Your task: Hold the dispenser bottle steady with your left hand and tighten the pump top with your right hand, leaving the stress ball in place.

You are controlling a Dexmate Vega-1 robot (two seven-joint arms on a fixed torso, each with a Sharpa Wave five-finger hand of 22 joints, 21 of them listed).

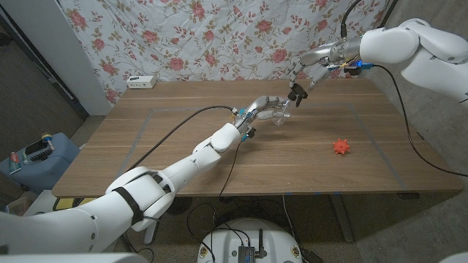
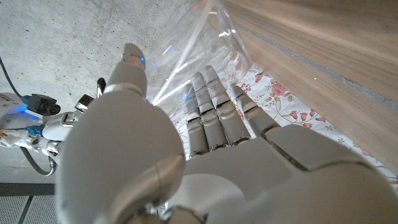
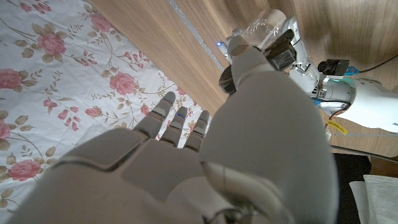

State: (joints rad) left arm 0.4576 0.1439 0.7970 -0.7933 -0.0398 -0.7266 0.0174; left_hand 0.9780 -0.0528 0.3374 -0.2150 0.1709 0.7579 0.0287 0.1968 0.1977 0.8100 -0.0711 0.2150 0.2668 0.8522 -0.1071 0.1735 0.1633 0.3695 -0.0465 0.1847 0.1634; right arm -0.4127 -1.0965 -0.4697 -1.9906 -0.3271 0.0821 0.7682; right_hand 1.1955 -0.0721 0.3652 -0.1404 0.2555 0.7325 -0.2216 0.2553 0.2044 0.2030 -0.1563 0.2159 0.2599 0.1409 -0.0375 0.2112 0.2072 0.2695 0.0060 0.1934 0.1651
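A clear dispenser bottle (image 1: 281, 115) is held in the air above the wooden table (image 1: 183, 146), and my left hand (image 1: 262, 109) grips it from the side. In the left wrist view my left hand's fingers (image 2: 214, 112) wrap against the clear bottle (image 2: 199, 50). My right hand (image 1: 301, 82) comes down from the back right and pinches the dark pump top (image 1: 296, 94) above the bottle. The right wrist view has my right hand (image 3: 205, 137) with its thumb beside the bottle (image 3: 264, 26). An orange spiky stress ball (image 1: 341, 147) lies apart to the right.
A white power strip (image 1: 142, 82) sits at the table's back left edge. Tape lines mark a rectangle on the tabletop. A black cable (image 1: 175, 120) trails along my left arm. A floral cloth (image 1: 219, 36) hangs behind the table. A blue container (image 1: 36, 157) stands on the floor, left.
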